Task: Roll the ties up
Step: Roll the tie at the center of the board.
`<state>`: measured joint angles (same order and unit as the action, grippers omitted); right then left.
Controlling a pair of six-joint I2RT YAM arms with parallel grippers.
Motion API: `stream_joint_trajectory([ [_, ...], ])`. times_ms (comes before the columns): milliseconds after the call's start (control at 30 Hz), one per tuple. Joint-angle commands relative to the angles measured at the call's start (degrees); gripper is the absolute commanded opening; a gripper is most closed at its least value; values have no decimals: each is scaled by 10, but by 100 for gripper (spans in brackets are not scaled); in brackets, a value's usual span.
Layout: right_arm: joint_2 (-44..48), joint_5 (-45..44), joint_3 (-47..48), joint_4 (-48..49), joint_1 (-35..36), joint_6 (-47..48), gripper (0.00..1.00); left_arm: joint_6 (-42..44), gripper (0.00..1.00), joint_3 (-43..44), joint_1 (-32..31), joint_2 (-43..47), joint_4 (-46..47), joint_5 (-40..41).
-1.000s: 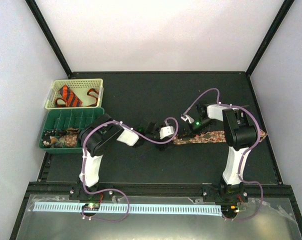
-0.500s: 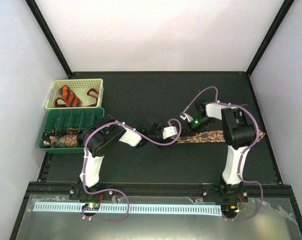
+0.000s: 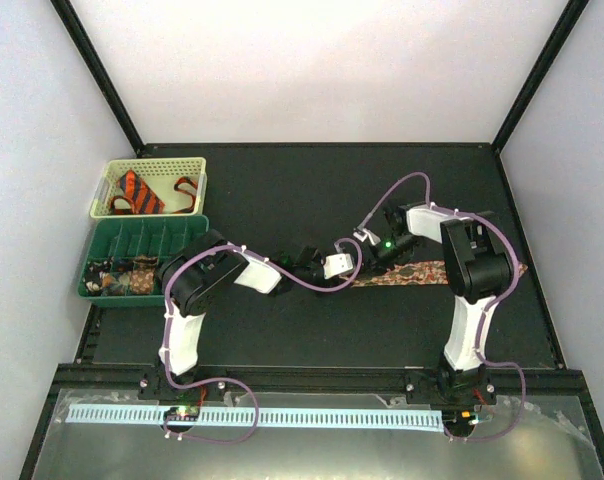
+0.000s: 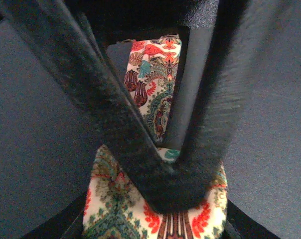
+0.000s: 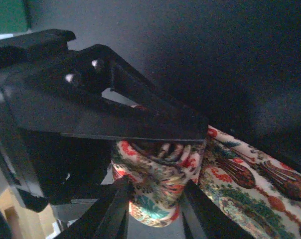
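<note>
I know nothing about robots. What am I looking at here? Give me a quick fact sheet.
Tie being rolled: paisley tie, lying on the black table, one end coiled
Left gripper: shut on the tie
Right gripper: shut on the coiled end
Waiting: orange striped tie in the cream basket
Green tray: small dark bundles in near slots, too small to identify

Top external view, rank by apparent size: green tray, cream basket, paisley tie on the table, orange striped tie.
1. green tray
2. cream basket, slightly smaller
3. paisley tie, long but narrow, partly hidden by the right arm
4. orange striped tie, bunched in the basket
</note>
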<state>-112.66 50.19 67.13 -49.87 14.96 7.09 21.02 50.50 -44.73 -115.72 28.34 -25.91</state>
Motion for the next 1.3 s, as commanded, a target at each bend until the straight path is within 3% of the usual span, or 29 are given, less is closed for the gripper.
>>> stream_joint_trajectory([
  [0, -17, 4, 5, 14, 2, -16, 21, 17, 45, -8, -1, -7, -82, 30],
  [100, -17, -24, 3, 7, -1, -6, 2, 16, 45, -9, -1, -6, -82, 31],
  [200, -17, -49, -13, 7, -16, -6, 1, 16, 50, -10, 0, -3, -76, 20],
  [333, -34, -78, -28, 5, -24, 4, 1, 5, 71, -22, 13, 11, -25, -18],
  [467, -50, -98, -32, 11, -24, 1, 1, -13, 79, -31, 18, 23, 25, -50],
  [767, -67, -104, -17, 14, -24, 1, 1, -24, 75, -5, -3, -38, 76, -54],
  [867, -73, -98, -9, 13, -24, 2, 1, -18, 65, 12, -5, -53, 70, -42],
  [1000, -67, -91, 1, 4, -25, 4, 10, 2, 46, 12, -6, -46, 33, -25],
  [1267, 19, -54, 13, -48, -32, 35, 47, 16, 43, -37, -5, -10, -22, 12],
])
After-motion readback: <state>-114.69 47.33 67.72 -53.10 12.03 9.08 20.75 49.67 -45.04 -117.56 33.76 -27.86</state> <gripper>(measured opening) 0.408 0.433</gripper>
